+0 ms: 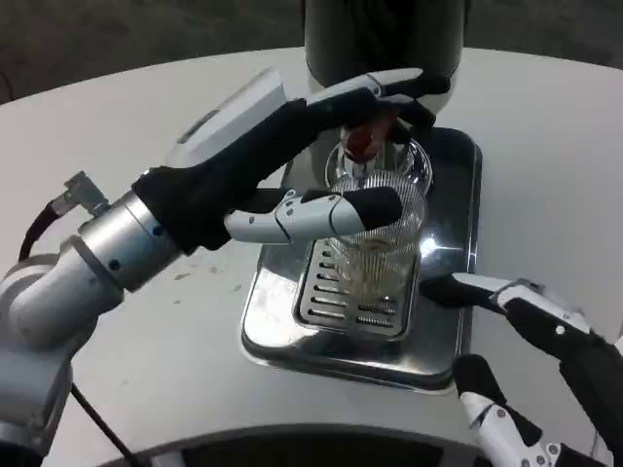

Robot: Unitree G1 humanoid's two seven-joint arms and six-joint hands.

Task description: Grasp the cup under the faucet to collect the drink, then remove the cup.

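A clear ribbed cup [378, 245] stands on the slotted grate of the steel drip tray [450, 321], right under the faucet [362, 146] with its red tip. My left hand [321, 161] reaches in from the left. Its thumb lies across the cup's front and its upper fingers stretch past the faucet toward the dark dispenser body [380, 39]. I cannot tell whether it grips the cup. My right hand [531, 360] hovers at the tray's right front corner with fingers spread, holding nothing. A little pale liquid seems to sit in the cup's bottom.
The tray rests on a round white table [117, 126]. The table's near edge [321, 433] curves just below the tray. A black cable [92, 418] hangs by my left forearm.
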